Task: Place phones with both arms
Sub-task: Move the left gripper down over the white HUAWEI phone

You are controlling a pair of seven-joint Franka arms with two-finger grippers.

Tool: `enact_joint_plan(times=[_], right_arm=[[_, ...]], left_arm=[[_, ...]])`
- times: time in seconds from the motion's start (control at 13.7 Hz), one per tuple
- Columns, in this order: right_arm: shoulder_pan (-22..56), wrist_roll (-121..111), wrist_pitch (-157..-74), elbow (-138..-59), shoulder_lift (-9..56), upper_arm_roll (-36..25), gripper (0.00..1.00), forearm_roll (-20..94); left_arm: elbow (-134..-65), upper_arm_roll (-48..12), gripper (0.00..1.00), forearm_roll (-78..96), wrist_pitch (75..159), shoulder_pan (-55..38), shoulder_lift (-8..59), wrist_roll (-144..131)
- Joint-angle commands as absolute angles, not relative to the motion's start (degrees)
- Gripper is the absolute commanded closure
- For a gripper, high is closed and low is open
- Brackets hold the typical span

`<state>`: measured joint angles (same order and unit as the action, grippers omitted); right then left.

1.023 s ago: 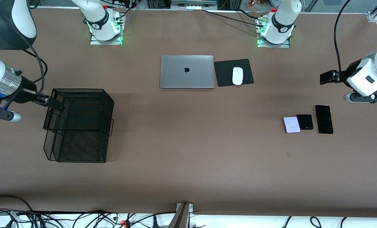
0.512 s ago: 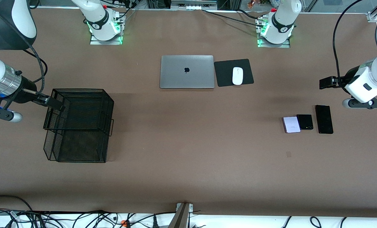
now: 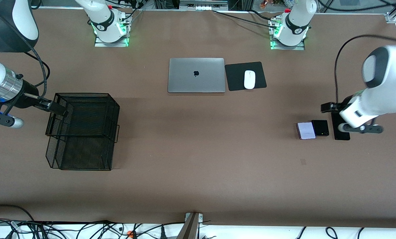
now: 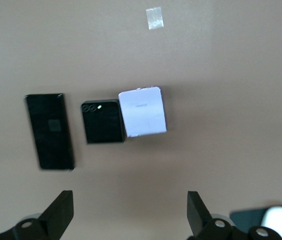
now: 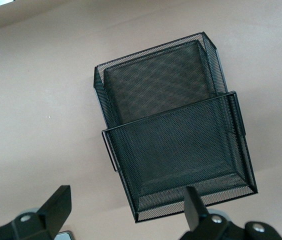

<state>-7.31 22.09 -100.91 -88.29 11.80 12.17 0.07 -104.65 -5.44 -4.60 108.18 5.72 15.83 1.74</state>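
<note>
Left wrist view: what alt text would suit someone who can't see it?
Three phones lie in a row on the brown table: a long black slab, a small black phone and a small white one. The open left gripper hangs over them.

Bare table (image 3: 198, 159) rings the three phones (image 3: 320, 128); the mesh rack (image 3: 81, 129) stands well apart

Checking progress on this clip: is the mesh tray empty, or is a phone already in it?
Empty: the right wrist view shows only bare mesh in both tiers of the mesh tray.
</note>
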Motion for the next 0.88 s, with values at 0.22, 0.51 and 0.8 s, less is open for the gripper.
enact_joint_plan(times=[0.22, 0.51, 0.8], right_arm=[[-7.91, 21.53, -100.81, -88.51, 11.69, 12.74, 0.00, -0.18], [-7.91, 21.53, -100.81, -88.51, 11.69, 12.74, 0.00, -0.18], [-7.91, 21.53, -100.72, -88.51, 11.69, 12.74, 0.00, -0.18]], left_arm=[[-112.23, -5.71, 0.00, -5.71, 122.58, 5.98, 19.67, 3.16], [-112.15, -5.63, 0.00, -5.71, 128.40, 5.98, 24.25, 3.16], [-112.15, -5.36, 0.00, -5.71, 131.22, 6.06, 26.71, 3.16]])
